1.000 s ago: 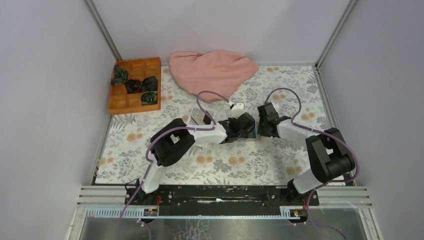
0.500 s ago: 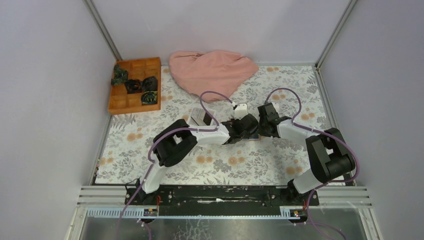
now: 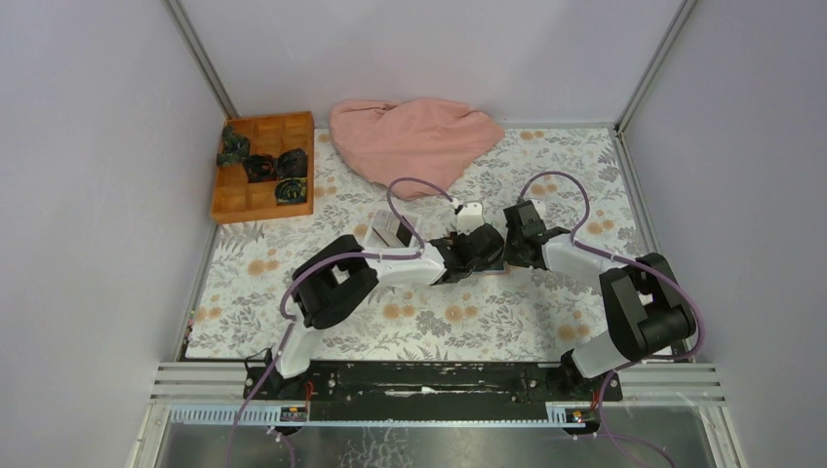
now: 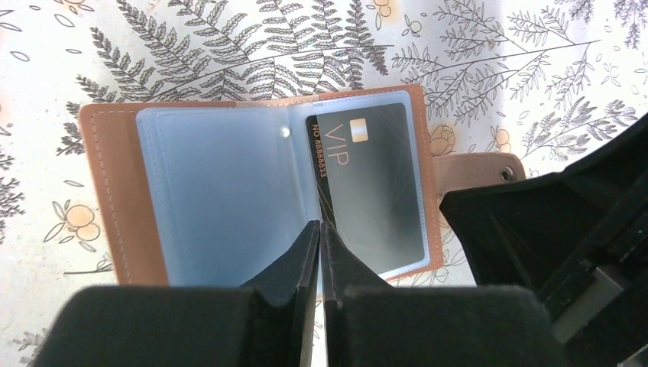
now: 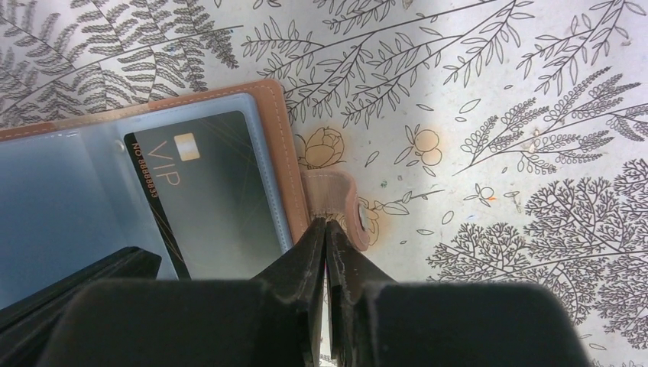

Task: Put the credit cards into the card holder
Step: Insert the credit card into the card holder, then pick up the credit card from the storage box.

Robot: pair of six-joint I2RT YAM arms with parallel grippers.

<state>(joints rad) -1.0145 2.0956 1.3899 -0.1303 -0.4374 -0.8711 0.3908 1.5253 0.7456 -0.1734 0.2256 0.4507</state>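
The card holder (image 4: 107, 191) lies open and flat on the counter (image 3: 488, 312), near the middle, between my two arms. Its brown cover faces down and its clear plastic sleeves (image 4: 221, 199) face up. One dark card (image 4: 374, 183), marked VIP with a small gold chip, sits inside the right-hand sleeve, fully within the holder's outline. The left-hand sleeve shows nothing inside. A short closing strap (image 5: 336, 200) with a metal snap sticks out from the holder's right edge and rests on the counter.

My left tool (image 4: 320, 229) is narrow, its fingers drawn together to a thin slit. Its tips meet the near edge of the sleeves at the centre fold, just beside the card's corner. I cannot tell whether a sleeve edge is caught between them.

My right tool (image 5: 326, 225) is likewise narrow, fingers almost touching, with the tips down on the strap next to the snap. Whether the strap is pinched or only pressed, I cannot tell.

From above, both tools crowd close together over the holder and hide most of it.

At the far edge a pink cloth (image 3: 414, 136) lies bunched. An orange wooden box (image 3: 263, 166) with compartments stands at the far left, with dark items in several of its cells, well apart from the holder.
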